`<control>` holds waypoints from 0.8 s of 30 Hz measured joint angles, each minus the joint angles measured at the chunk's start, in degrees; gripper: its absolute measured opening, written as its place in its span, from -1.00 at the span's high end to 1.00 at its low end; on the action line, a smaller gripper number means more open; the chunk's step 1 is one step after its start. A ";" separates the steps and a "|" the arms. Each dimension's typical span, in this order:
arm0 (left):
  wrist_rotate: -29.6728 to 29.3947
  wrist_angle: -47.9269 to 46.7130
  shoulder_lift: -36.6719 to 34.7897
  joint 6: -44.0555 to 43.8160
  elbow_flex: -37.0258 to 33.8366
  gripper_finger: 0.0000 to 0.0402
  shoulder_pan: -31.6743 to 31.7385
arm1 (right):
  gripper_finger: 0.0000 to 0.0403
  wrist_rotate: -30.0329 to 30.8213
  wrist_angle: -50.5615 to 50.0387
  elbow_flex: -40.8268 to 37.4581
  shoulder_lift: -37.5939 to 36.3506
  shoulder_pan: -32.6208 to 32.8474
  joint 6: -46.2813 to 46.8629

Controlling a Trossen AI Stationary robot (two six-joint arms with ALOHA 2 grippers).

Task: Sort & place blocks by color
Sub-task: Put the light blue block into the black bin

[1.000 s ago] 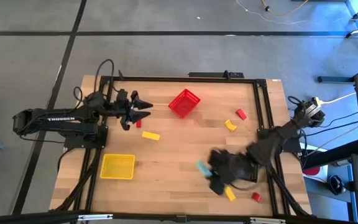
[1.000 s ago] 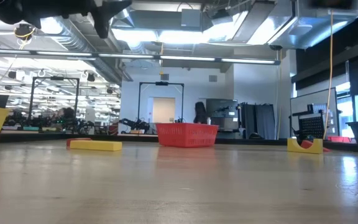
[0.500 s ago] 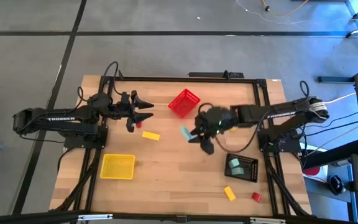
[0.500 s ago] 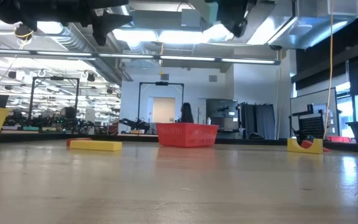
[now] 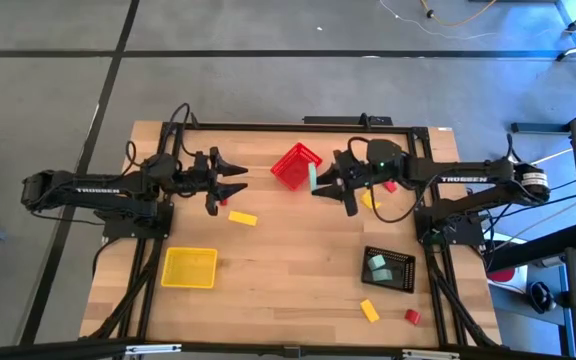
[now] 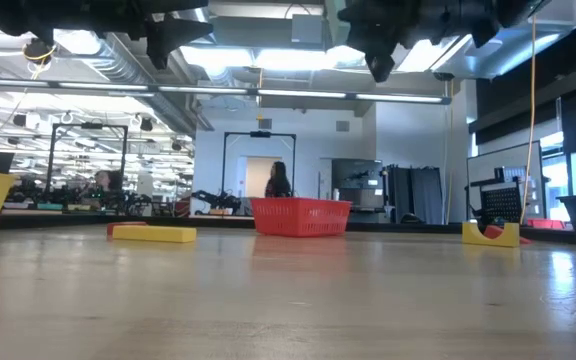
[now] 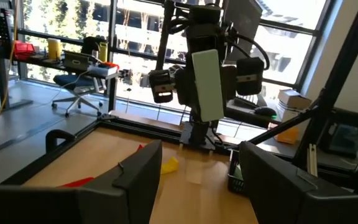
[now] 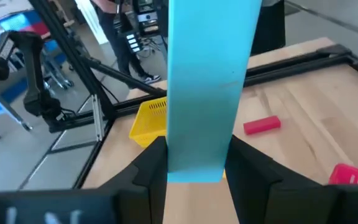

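Note:
My right gripper (image 5: 320,184) is shut on a pale mint block (image 5: 312,178), high above the table beside the red bin (image 5: 296,165). The block also shows in the right wrist view (image 8: 210,81) and in the left wrist view (image 7: 206,84). My left gripper (image 5: 236,181) is open and empty at the far left, its fingers pointing toward the right gripper. On the table lie a yellow block (image 5: 242,217), a red block (image 5: 222,200), a yellow block (image 5: 370,201), a red block (image 5: 388,184), and a yellow (image 5: 369,311) and a red block (image 5: 411,316) near the front. My right gripper pinches the mint block between its two fingers (image 8: 151,167), which sit on its two narrow sides near one end (image 8: 194,163). The fingers come level from the table's right. The block stands upright past the fingertips, lifted clear of the table.
A yellow bin (image 5: 189,267) stands near left. A black bin (image 5: 401,281) near right holds mint blocks. In the low view the red bin (image 6: 301,215) is mid-table, both arms hang at the top, and a person walks in the room behind.
My right gripper has swung with the mint block from high above the black bin at the near right, up and toward the far edge, and now is beside the red bin. The black bin, covered by the arm before, now shows.

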 joint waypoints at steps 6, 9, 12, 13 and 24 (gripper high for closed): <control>0.24 0.20 0.00 -0.26 0.00 -0.03 0.00 | 0.36 0.01 -0.14 0.00 0.42 0.00 -0.37; 0.28 0.22 0.00 -0.28 0.00 -0.03 0.00 | 0.36 0.37 -0.14 0.00 0.42 0.00 -0.31; 0.31 0.22 0.00 -0.31 0.00 -0.03 0.00 | 0.36 0.99 -0.18 0.00 0.45 0.00 -0.29; 0.31 0.22 0.00 -0.31 0.00 -0.03 0.00 | 0.36 1.10 -0.16 0.00 0.45 0.00 -0.24; 0.39 0.24 0.00 -0.37 0.00 -0.03 0.04 | 0.36 -4.27 -23.27 7.24 -0.20 3.72 10.17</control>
